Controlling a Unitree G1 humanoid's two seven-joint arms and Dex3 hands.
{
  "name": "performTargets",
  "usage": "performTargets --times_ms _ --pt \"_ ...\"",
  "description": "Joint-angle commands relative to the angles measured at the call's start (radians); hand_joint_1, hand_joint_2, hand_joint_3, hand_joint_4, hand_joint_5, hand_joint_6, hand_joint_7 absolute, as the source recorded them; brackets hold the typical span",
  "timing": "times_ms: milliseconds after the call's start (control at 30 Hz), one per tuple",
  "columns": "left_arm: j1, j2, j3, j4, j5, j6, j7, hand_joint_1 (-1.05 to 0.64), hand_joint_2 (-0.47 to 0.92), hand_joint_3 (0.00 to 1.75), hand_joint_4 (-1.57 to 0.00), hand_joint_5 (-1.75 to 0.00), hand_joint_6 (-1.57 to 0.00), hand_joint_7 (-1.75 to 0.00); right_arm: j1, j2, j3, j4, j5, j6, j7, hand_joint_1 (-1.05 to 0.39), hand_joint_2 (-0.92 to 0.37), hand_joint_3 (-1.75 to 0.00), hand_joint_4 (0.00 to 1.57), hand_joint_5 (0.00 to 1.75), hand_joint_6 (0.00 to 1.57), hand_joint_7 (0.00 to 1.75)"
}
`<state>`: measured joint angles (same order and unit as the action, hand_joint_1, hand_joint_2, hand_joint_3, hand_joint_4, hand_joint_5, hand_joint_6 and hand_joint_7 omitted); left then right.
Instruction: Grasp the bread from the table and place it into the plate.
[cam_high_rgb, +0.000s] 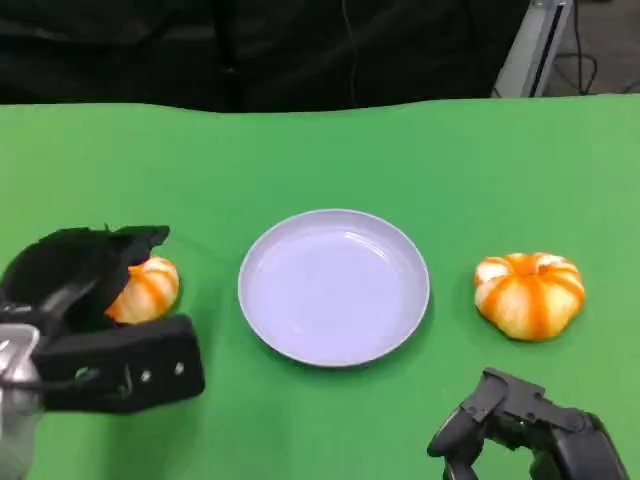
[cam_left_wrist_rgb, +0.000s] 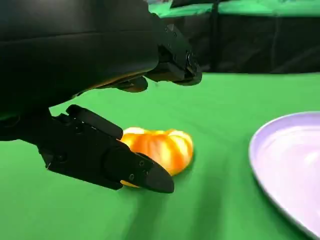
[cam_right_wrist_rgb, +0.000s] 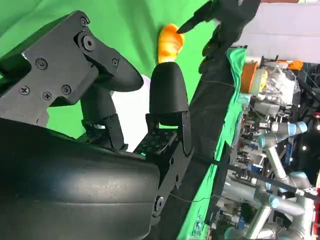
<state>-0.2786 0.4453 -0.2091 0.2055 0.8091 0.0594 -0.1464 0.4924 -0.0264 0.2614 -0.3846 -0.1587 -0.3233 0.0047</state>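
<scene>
Currently one bread (cam_high_rgb: 148, 288) is bracketed on the green bench (cam_high_rgb: 320, 150) by the spread fingers of the left hand (cam_high_rgb: 95, 320), nothing yet gripped, presumably so it can be closed upon; the plate (cam_high_rgb: 334, 286) is left bare to receive it, while the right hand (cam_high_rgb: 525, 430) is kept raised, fingers apart, nothing held

Orange-and-white pumpkin-shaped bread (cam_high_rgb: 145, 289) lying on the green surface (cam_high_rgb: 330, 150) between the left robot hand's (cam_high_rgb: 95, 320) spread fingers, second matching bread (cam_high_rgb: 529, 293) just beyond the right robot hand (cam_high_rgb: 525, 430), empty lavender plate (cam_high_rgb: 335, 288) upright between both hands
</scene>
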Motion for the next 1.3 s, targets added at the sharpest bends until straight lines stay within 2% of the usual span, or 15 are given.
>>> performTargets --times_ms 33,367,400,467,500,567,600,633,667,700,800,967,1033,1100,1300 --pt "-0.124 -0.028 -0.069 0.207 0.024 0.045 0.03 -0.42 0.88 0.0 -0.19 -0.14 -0.29 0.0 0.006 -0.009 -0.004 -0.014 0.002 -0.009 0.002 -0.07 -0.37 -1.27 0.7 1.61 0.77 1.3" --pt "-0.32 -0.105 -0.175 0.695 -0.028 -0.019 0.143 -0.43 0.92 0.03 -0.31 -0.15 -0.37 -0.03 0.015 -0.011 -0.005 -0.012 -0.003 -0.017 0.003 -0.08 -0.38 -1.25 0.7 1.6 0.78 1.29" --pt "-0.321 -0.108 -0.171 0.725 -0.044 -0.048 0.172 -0.32 0.92 0.03 -0.49 -0.17 -0.57 -0.06 0.017 -0.009 -0.003 -0.013 -0.004 -0.016 0.002 -0.09 -0.38 -1.25 0.7 1.6 0.78 1.29" --pt "-0.326 -0.11 -0.167 0.777 -0.075 -0.108 0.228 -0.25 0.92 0.03 -0.64 -0.15 -0.71 -0.05 0.018 -0.008 -0.002 -0.013 -0.007 -0.017 -0.001 -0.09 -0.38 -1.25 0.7 1.6 0.78 1.29" --pt "-0.329 -0.109 -0.166 0.797 -0.087 -0.137 0.253 -0.23 0.92 0.03 -0.82 -0.44 -0.94 -0.07 0.017 -0.008 -0.002 -0.012 -0.009 -0.019 -0.002 -0.08 -0.38 -1.25 0.71 1.6 0.79 1.29" --pt "-0.332 -0.103 -0.166 0.816 -0.105 -0.192 0.301 -0.24 0.89 0.01 -0.86 -0.93 -1.16 -0.09 0.014 -0.009 -0.004 -0.012 -0.01 -0.019 -0.001 -0.08 -0.38 -1.26 0.71 1.6 0.78 1.29" --pt "-0.333 -0.099 -0.165 0.821 -0.113 -0.211 0.314 -0.24 0.88 0.01 -0.86 -1.29 -1.25 -0.17 0.014 -0.01 -0.005 -0.012 -0.01 -0.018 0.0 -0.08 -0.38 -1.26 0.71 1.6 0.78 1.29" --pt "-0.335 -0.097 -0.165 0.826 -0.119 -0.228 0.328 -0.24 0.88 0.01 -0.84 -1.48 -1.2 -0.42 0.012 -0.009 -0.005 -0.012 -0.01 -0.016 0.001 -0.09 -0.38 -1.26 0.71 1.59 0.78 1.29" --pt "-0.337 -0.094 -0.167 0.831 -0.125 -0.241 0.339 -0.22 0.89 0.04 -0.84 -1.64 -0.96 -1.04 0.011 -0.009 -0.005 -0.011 -0.009 -0.015 0.001 -0.09 -0.38 -1.26 0.71 1.59 0.78 1.29" --pt "-0.339 -0.093 -0.169 0.835 -0.129 -0.25 0.347 -0.22 0.89 0.06 -0.83 -1.69 -0.86 -1.27 0.01 -0.008 -0.005 -0.01 -0.009 -0.015 0.001 -0.08 -0.38 -1.26 0.71 1.59 0.78 1.29" --pt "-0.342 -0.087 -0.167 0.824 -0.141 -0.274 0.364 -0.22 0.9 0.08 -0.83 -1.74 -0.75 -1.53 0.007 -0.007 -0.006 -0.005 -0.002 -0.012 0.002 -0.08 -0.38 -1.26 0.71 1.59 0.78 1.29" --pt "-0.333 -0.067 -0.17 0.778 -0.138 -0.345 0.449 -0.21 0.89 0.21 -0.84 -1.75 -0.67 -1.7 0.005 -0.008 -0.007 0.0 -0.001 -0.017 0.003 -0.08 -0.37 -1.26 0.71 1.59 0.78 1.29" --pt "-0.325 -0.056 -0.166 0.745 -0.133 -0.403 0.519 -0.17 0.63 0.75 -0.89 -1.75 -0.7 -1.64 0.003 -0.008 -0.007 0.004 -0.004 -0.022 0.001 -0.08 -0.37 -1.26 0.71 1.6 0.78 1.29" --pt "-0.316 -0.047 -0.16 0.7 -0.133 -0.443 0.56 -0.17 0.47 1.09 -0.91 -1.75 -0.72 -1.64 0.003 -0.008 -0.007 0.007 -0.006 -0.026 0.0 -0.08 -0.37 -1.26 0.71 1.6 0.78 1.29" --pt "-0.291 -0.038 -0.152 0.542 -0.122 -0.517 0.641 -0.14 0.36 1.29 -0.9 -1.75 -0.77 -1.56 -0.002 -0.003 -0.004 0.014 -0.009 -0.03 -0.003 -0.08 -0.37 -1.26 0.71 1.6 0.78 1.29"
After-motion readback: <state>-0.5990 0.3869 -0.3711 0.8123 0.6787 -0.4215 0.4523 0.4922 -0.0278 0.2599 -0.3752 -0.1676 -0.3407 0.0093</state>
